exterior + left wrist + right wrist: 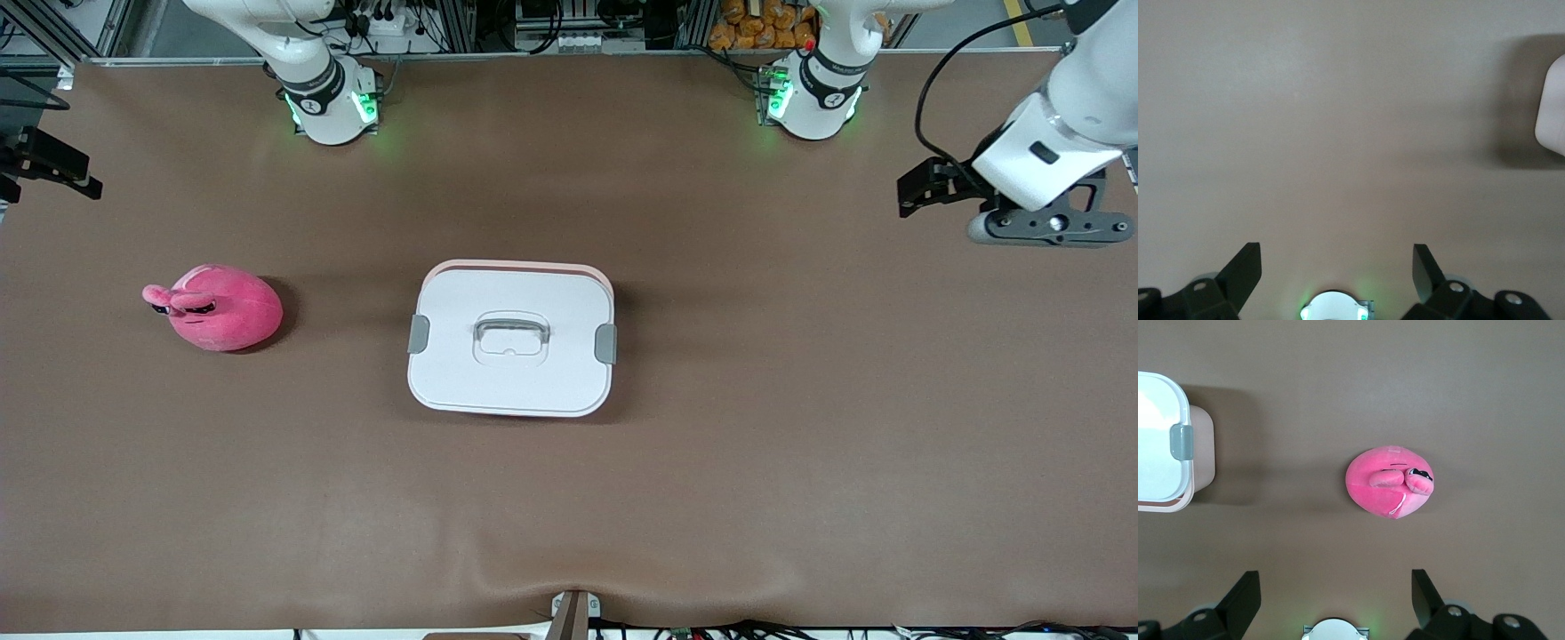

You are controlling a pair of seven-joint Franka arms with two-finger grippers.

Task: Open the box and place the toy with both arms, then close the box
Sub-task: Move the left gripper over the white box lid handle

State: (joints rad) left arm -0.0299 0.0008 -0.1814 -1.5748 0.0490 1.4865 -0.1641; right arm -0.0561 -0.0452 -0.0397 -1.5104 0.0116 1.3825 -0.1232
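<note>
A brown surface [800, 462] carries the box [511, 338] at its middle, white lid on, 2 grey clips at the sides. The toy [218, 308] lies well apart from it, toward the right arm's end. The left claw [1337, 267] hangs spread over bare surface at the left arm's end. The right claw [1335, 590] is spread above the surface near the toy. Cables and metal framing line the surface's edge by the 2 green-lit bases.

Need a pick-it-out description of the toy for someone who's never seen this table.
Start at the white-lidded pink box in the middle of the brown table. From it, look toward the right arm's end of the table: the toy lies alone there on the bare surface. It is a small round hot-pink plush with floppy ears and dark sleepy eyes, the only soft thing on the table.
</note>
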